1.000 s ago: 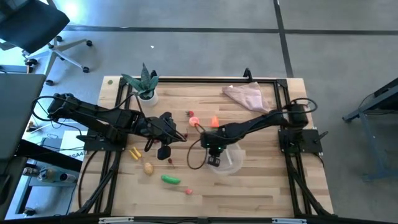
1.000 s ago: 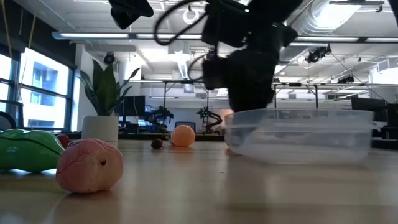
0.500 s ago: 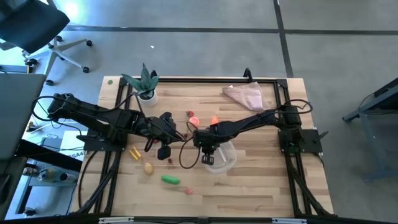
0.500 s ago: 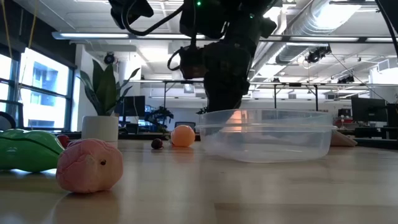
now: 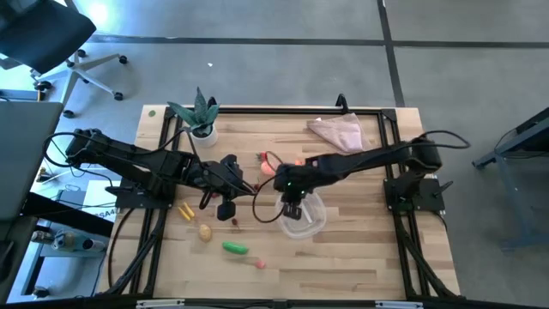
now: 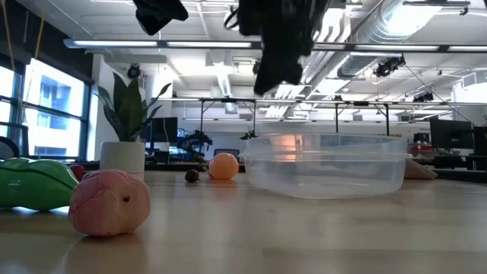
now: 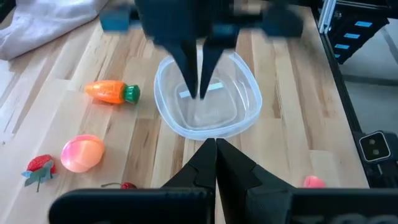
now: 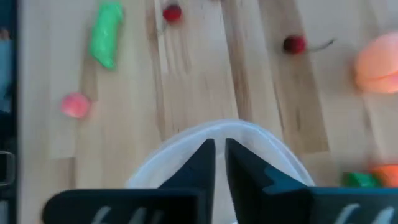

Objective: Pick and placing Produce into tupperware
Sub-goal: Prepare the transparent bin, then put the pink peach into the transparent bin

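Observation:
The tupperware [image 5: 302,218], a clear round tub, stands on its base on the wood table, and nothing shows inside it [image 7: 208,93]. My right gripper [image 7: 202,93] hangs just above the tub, clear of it, fingers pointing down with a narrow gap [image 8: 219,152] and nothing between them. My left gripper [image 7: 216,146] waits shut to the tub's left [image 5: 225,210]. Produce lies loose on the table: a carrot [image 7: 112,92], a pink round piece [image 7: 83,152], a green pod [image 5: 235,247], a potato [image 5: 205,232], a yellow piece [image 5: 184,211] and small red bits [image 8: 293,43].
A potted plant [image 5: 202,116] stands at the far left of the table and a pinkish cloth [image 5: 339,130] lies at the far right. A strawberry [image 7: 37,167] and a small pink piece [image 5: 261,264] lie apart from the tub. Black frame rails [image 5: 274,109] edge the table.
My right gripper first went toward the table's left with the tupperware, which slid along the table. It then rose straight up, clear of the tub's rim. The tub stays flat on the table where it was drawn.

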Action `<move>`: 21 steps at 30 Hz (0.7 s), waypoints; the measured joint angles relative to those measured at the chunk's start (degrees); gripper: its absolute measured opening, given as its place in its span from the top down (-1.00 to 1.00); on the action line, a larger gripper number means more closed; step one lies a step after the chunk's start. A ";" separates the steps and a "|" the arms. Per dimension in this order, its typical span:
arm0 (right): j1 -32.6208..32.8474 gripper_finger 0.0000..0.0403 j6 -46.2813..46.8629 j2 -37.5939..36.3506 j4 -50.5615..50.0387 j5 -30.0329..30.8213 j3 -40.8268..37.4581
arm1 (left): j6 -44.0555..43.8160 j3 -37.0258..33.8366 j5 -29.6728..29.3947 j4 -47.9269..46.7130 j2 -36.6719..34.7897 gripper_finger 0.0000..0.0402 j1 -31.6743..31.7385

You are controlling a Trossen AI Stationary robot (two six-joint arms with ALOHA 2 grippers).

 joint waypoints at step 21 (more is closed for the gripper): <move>-1.43 0.35 3.83 -22.17 -17.24 19.05 -0.13 | 3.04 0.00 -6.47 3.58 0.00 0.16 1.83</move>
